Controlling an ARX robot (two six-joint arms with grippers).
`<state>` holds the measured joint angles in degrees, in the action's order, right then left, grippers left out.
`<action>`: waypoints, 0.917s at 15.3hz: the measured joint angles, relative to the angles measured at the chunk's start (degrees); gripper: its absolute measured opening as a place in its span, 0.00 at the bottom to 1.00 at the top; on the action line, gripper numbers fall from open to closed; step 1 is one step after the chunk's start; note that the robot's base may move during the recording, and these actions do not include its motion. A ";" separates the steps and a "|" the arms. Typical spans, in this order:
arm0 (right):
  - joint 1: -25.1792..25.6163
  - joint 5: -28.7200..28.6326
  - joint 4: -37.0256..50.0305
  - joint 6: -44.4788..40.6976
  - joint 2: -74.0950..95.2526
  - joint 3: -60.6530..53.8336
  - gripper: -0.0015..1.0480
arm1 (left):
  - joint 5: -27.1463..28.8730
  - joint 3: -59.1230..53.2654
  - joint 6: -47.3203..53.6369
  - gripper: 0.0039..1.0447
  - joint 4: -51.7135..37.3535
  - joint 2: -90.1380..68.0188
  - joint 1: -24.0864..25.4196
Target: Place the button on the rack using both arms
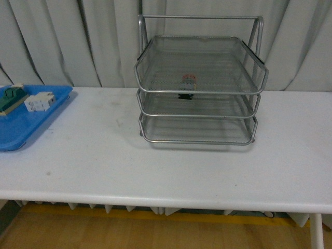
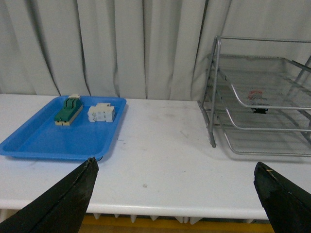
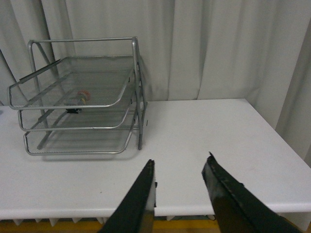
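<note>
The silver wire-mesh rack stands at the back middle of the white table. The button, red cap up, rests on the rack's middle tier, seen through the mesh; it also shows in the left wrist view and the right wrist view. No arm appears in the front view. My left gripper is open wide near the table's front edge, nothing between its fingers. My right gripper is open too, empty, over the table to the right of the rack.
A flat blue tray lies at the table's left end, holding a green-and-cream terminal block and a white blocky component. Grey curtains hang behind the table. The table's front edge drops to a wooden floor.
</note>
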<state>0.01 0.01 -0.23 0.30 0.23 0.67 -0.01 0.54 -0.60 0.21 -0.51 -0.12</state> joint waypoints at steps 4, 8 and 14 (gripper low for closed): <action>0.00 0.00 0.00 0.00 0.00 -0.02 0.72 | 0.02 0.00 -0.02 0.94 0.00 0.00 0.00; 0.00 0.00 0.00 0.00 0.00 0.00 0.93 | 0.00 0.00 -0.02 0.94 0.00 0.00 0.00; 0.00 0.00 0.00 0.00 0.00 -0.02 0.94 | 0.02 0.00 -0.02 0.94 0.00 0.00 0.00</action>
<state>0.01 0.01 -0.23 0.30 0.23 0.64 0.01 0.54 -0.62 0.21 -0.51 -0.12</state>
